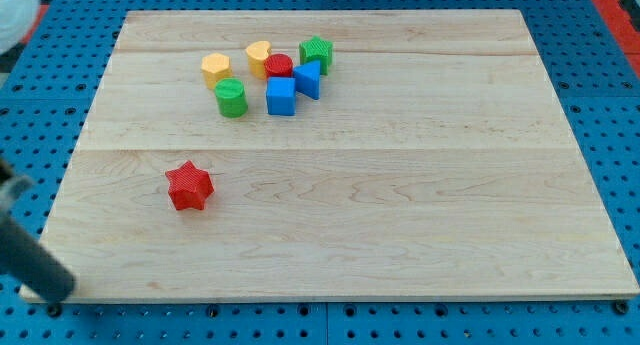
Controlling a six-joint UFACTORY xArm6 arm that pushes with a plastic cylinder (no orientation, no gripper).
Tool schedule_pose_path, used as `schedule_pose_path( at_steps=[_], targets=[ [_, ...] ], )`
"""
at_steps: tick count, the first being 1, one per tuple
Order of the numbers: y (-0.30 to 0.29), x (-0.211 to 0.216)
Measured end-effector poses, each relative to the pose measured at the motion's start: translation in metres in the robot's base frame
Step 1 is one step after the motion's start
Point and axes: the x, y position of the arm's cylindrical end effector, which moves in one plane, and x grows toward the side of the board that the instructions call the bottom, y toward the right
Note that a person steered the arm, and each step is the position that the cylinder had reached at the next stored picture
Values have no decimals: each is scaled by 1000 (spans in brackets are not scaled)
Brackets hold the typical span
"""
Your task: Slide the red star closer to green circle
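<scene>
Red star (189, 185) alone, well apart from green circle (231, 97); tip (52, 307) at board's bottom-left corner.

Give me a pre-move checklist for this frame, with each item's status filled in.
1. Red star located, alone at the board's lower left: ok.
2. Green circle located, at the lower left of the cluster: ok.
3. Straight path from star up to circle free of blocks: ok.
4. My tip below and left of the star, not yet touching: ok.
5. Tip's exact end visible: cannot tell, blurred at the board's edge.
6. Neighbours near the circle, orange block and blue cube, risk being bumped: ok for now.
</scene>
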Motion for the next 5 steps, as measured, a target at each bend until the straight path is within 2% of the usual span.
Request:
schedule_pose_path(
  at_steps=[1,2,3,4,5],
  targets=[
    [50,-5],
    [42,-37],
    [48,-45],
    [81,-47],
    [101,-69]
  ],
)
